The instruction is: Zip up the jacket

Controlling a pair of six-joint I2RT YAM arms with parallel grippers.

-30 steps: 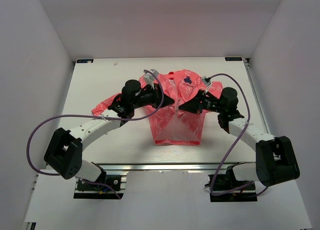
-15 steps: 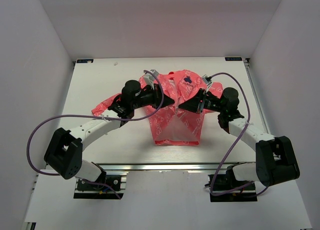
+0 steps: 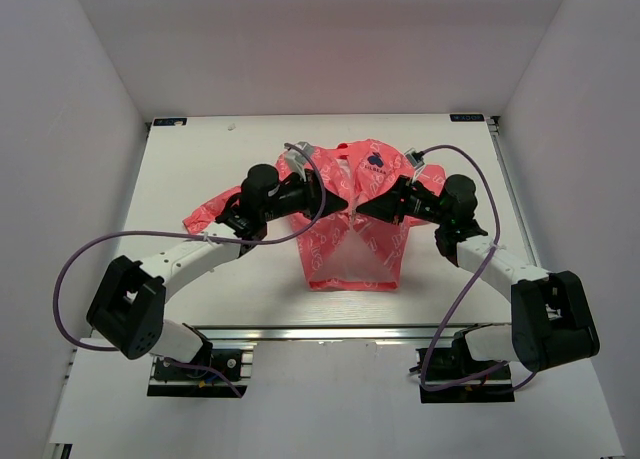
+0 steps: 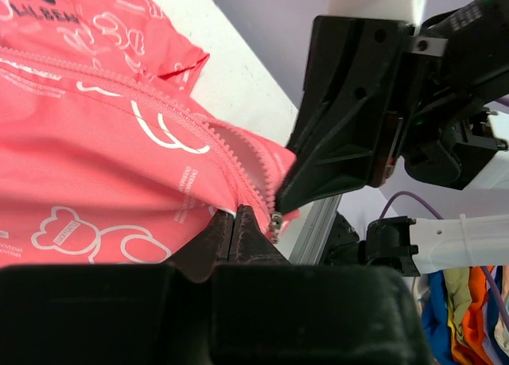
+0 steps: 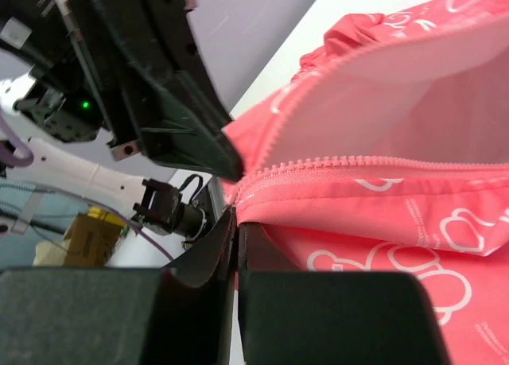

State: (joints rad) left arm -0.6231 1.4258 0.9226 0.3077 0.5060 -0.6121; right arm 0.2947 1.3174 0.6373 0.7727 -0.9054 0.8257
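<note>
Here, the left gripper [image 4: 235, 222] is clenched, its two dark fingertips pressed flat together on a fold of the jacket [image 4: 95, 166] right beside the zipper [image 4: 238, 162]. The right gripper [image 5: 236, 220] is also clamped tight, nipping the coral fabric at the near end of the zipper teeth [image 5: 334, 165]. The two sets of tips nearly touch, nose to nose, and a small metal slider [image 4: 274, 222] sits between them.

From above, the left gripper [image 3: 335, 201] and the right gripper [image 3: 360, 211] meet over the middle of the jacket [image 3: 330, 254], pulling the front up into a ridge. Below that point a pale wedge of the inside [image 3: 352, 254] widens toward the near hem. The dark blue emblem [image 3: 375, 161] lies just beyond the grippers, toward the far side. One sleeve [image 3: 205, 215] trails out to the left under the left arm.

The garment lies on the white table [image 3: 200, 159], about midway across and slightly toward its far edge. Purple cables [image 3: 100, 245] loop out from both arms.
</note>
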